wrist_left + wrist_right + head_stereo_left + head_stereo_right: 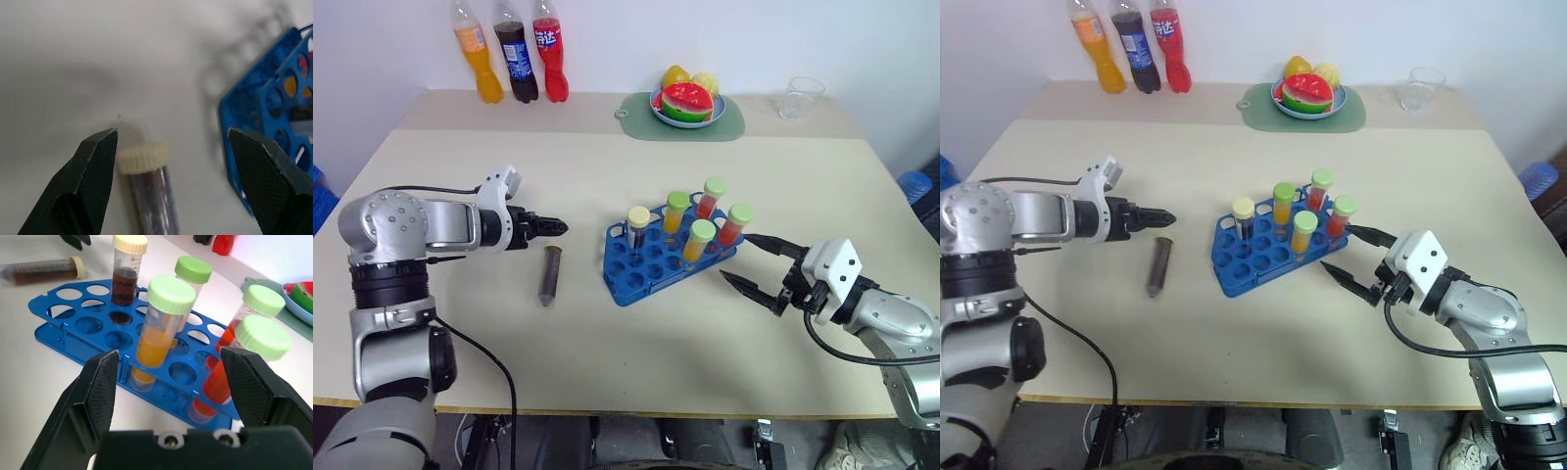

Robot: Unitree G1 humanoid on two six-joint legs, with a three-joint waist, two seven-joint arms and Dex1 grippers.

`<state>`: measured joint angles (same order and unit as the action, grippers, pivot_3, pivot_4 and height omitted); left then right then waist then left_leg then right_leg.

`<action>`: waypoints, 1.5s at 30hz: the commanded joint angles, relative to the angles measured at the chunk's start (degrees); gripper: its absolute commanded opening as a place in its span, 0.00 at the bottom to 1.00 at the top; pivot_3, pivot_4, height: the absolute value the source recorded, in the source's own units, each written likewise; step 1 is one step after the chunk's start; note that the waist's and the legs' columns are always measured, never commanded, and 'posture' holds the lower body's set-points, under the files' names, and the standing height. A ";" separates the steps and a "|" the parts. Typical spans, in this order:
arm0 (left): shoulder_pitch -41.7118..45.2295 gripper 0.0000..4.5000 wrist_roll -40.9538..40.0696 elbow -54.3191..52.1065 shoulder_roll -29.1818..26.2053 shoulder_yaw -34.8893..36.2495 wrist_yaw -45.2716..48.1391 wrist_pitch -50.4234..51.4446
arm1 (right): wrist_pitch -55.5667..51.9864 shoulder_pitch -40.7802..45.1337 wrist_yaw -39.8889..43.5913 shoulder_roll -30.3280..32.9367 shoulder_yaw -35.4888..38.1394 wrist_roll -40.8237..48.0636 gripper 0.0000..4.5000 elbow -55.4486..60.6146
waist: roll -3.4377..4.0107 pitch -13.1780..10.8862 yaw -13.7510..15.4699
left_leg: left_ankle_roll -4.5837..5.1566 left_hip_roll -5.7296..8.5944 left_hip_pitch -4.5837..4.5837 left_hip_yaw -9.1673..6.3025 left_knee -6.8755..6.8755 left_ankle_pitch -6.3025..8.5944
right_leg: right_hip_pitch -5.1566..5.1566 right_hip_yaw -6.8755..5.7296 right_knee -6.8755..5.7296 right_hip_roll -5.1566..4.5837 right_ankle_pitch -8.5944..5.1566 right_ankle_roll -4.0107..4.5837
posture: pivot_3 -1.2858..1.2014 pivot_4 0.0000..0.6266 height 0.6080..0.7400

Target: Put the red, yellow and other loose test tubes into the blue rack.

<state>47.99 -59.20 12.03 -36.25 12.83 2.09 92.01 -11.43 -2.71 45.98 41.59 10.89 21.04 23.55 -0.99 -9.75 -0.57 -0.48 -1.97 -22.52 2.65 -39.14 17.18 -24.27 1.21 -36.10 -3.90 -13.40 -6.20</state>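
— Beige table [607,176] against a white wall: what stands on it?

— At the middle, the blue rack [651,262], set at a slant. Five capped tubes stand upright in its far and right holes: a dark brown tube with a cream cap [638,225] at the rack's far left, two yellow-orange tubes with green caps [675,211] [698,241], and two red-orange tubes with green caps [710,197] [734,224]. The near-left holes are bare.

— Any tube outside it?

— One, the loose brown tube [549,274], lying flat on the table left of the rack and apart from it, its cream cap toward the far side.

— And the arms?

— The left gripper [556,227] hangs just beyond the far end of that tube, fingers spread and holding nothing (in the left wrist view the cream cap [144,156] sits between the fingers [98,161], nearer one of them). The right gripper [756,264] is just right of the rack, pointing at it, jaws apart and empty.

— Farther back?

— Three soda bottles [512,49] at the far left edge, a plate of fruit [687,101] on a green mat [636,116], and a clear cup [800,98] to the far right.
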 commanded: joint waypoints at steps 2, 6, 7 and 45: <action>3.40 0.82 -17.72 6.90 -5.08 -6.65 -10.85 0.49 | -0.05 0.93 0.61 0.66 0.53 0.71 0.81 2.62 | 0.00 0.00 0.02 | -0.01 0.02 0.00 0.00 0.00 -0.01 | 0.00 0.00 -0.01 -0.05 0.00 0.00 | 0.52 0.24 1.00; 6.21 0.82 -31.71 13.41 -8.86 -14.70 -19.52 0.49 | 1.05 -2.67 6.14 1.70 1.51 4.12 0.81 4.23 | -0.02 -0.01 0.08 | -0.03 0.04 0.00 0.00 0.01 -0.02 | 0.00 -0.01 -0.02 -0.07 0.00 0.00 | 0.52 0.24 1.00; 6.47 0.82 -34.12 14.22 -9.32 -15.94 -21.46 0.49 | 1.32 -3.69 6.85 1.68 1.68 4.58 0.81 4.68 | -0.02 -0.01 0.06 | -0.03 0.04 0.00 -0.01 0.02 -0.02 | 0.00 -0.02 -0.01 -0.07 0.00 0.00 | 0.52 0.24 1.00; 1.77 0.16 -53.80 13.72 0.54 -17.19 -55.04 -6.60 | -14.46 8.14 -2.16 1.12 -4.30 5.80 0.82 13.02 | 0.03 0.04 1.33 | -0.20 0.30 0.88 0.10 0.12 -0.09 | 1.15 -0.20 0.43 -0.31 -0.15 0.26 | 0.52 0.24 1.00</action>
<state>50.16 -112.87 29.34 -34.94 -5.55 -58.63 83.16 -25.60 3.68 44.17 42.71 6.45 26.12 37.06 -0.96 -9.70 0.76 -0.68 -1.68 -21.67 2.75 -39.00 17.09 -23.14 1.01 -35.61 -4.21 -13.54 -5.94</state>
